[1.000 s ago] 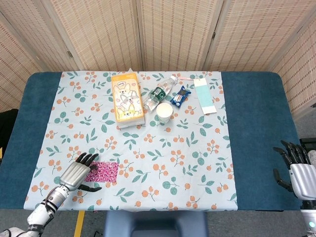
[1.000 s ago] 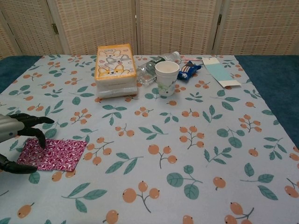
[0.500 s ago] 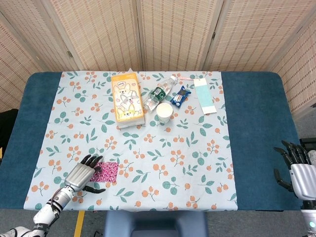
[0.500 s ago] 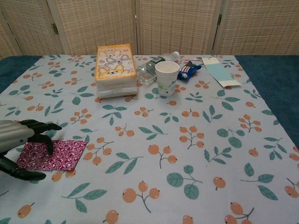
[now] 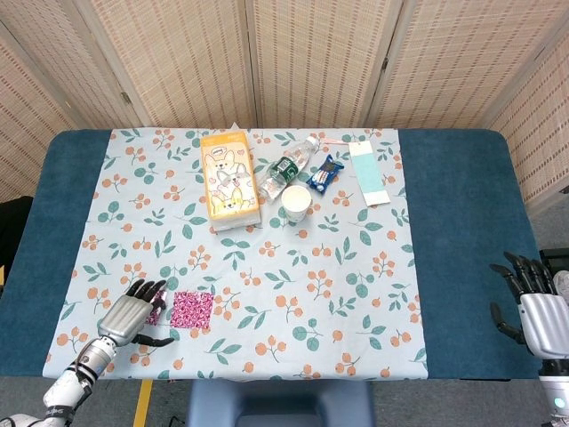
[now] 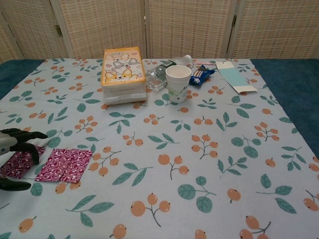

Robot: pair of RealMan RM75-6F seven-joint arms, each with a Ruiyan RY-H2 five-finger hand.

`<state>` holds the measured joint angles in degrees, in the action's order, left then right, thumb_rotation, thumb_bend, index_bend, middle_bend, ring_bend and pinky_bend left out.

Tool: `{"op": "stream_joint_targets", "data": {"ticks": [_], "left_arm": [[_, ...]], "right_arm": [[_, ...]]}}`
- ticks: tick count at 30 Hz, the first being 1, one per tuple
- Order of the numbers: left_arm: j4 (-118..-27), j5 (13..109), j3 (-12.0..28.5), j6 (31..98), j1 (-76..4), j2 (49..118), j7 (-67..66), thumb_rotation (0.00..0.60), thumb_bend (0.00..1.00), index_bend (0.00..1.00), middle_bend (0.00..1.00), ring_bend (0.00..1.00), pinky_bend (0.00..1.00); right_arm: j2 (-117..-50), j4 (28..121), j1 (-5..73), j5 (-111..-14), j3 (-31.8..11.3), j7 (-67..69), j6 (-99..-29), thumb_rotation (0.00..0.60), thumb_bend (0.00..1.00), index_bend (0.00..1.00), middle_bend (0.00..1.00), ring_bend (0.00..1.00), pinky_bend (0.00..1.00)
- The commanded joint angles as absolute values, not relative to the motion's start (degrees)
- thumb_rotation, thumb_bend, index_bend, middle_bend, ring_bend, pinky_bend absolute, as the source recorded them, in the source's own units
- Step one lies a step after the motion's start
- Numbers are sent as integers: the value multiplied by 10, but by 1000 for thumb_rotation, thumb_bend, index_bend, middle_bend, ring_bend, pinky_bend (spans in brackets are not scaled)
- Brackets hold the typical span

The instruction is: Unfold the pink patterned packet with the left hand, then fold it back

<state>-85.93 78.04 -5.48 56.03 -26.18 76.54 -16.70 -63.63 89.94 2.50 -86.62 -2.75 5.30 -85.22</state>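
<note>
The pink patterned packet (image 6: pixel 66 165) lies on the floral cloth near the front left, in two separate pieces. Its right half lies flat, while its left piece lies flat to the left, with its pink patterned side up. My left hand (image 6: pixel 17 149) holds that piece, fingers curled over the top and thumb below. From the head view the packet (image 5: pixel 191 310) sits just right of the left hand (image 5: pixel 129 313). My right hand (image 5: pixel 533 302) hovers beyond the table's right edge with fingers spread and nothing in it.
At the back of the cloth stand a tissue box (image 5: pixel 229 181), a lying bottle (image 5: pixel 289 166), a paper cup (image 5: pixel 297 204), a blue snack pack (image 5: pixel 326 173) and a teal card (image 5: pixel 368 173). The table's front edge (image 5: pixel 267 378) runs close to the packet.
My left hand moved left and slid the packet's left piece away with it, so the two pieces now lie apart. The right hand stayed where it was.
</note>
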Motion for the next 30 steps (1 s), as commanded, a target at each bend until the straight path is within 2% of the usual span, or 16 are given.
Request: {"op": "stream_joint_targets", "data": {"ticks": [1,20,30], "left_arm": [[-858,783,-56,564,-258,762,-161,205,124,337,0,0,0],[-875,798,-44,576,-258,763,-159,203,124,335,0,0,0],[-901,808,-30,556,-285,796,-197,204,124,330,0,0,0]], "right_arm": [[-637,901,25,-867,-27,52,-852,600,481,187,95,31,0],[-637,899,21,-869,-26,54,-858,600,481,187,94,30,0],[-638,889,15,-866,-25,66,-863,600,481,187,95,31,0]]}}
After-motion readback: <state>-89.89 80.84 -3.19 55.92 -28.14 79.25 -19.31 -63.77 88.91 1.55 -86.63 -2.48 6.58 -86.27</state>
